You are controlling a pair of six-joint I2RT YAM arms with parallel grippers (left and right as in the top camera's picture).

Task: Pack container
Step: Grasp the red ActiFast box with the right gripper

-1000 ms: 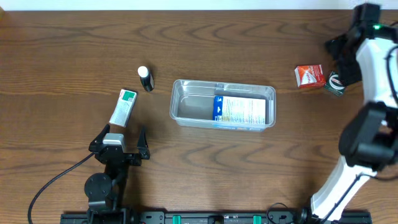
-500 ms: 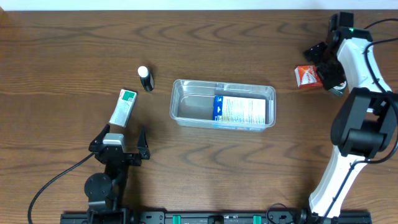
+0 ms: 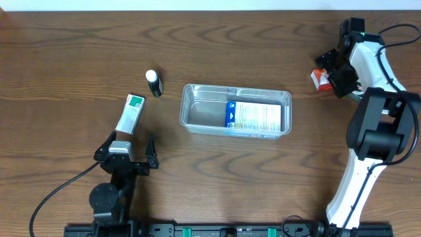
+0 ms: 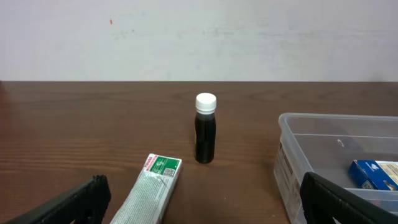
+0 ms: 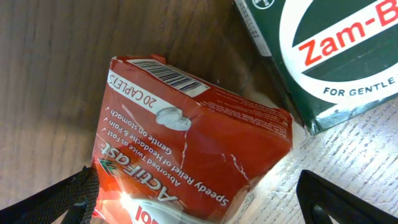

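The clear container (image 3: 191,112) sits mid-table with a blue and white box (image 3: 253,117) lying in its right half. It also shows at the right of the left wrist view (image 4: 292,155). My right gripper (image 3: 332,71) is open and low over a crumpled red box (image 3: 320,78) at the far right. In the right wrist view its fingers straddle this red box (image 5: 193,143). My left gripper (image 3: 125,153) is open and empty near the front left, with a green and white box (image 3: 130,113) just beyond it.
A black bottle with a white cap (image 3: 154,83) stands upright left of the container, and shows in the left wrist view (image 4: 206,127). A dark green box (image 5: 323,56) lies right beside the red box, mostly hidden under my right arm overhead.
My right arm has swung left and down from the table's right edge onto the red box, now partly covering it. The left arm and other objects have not moved.
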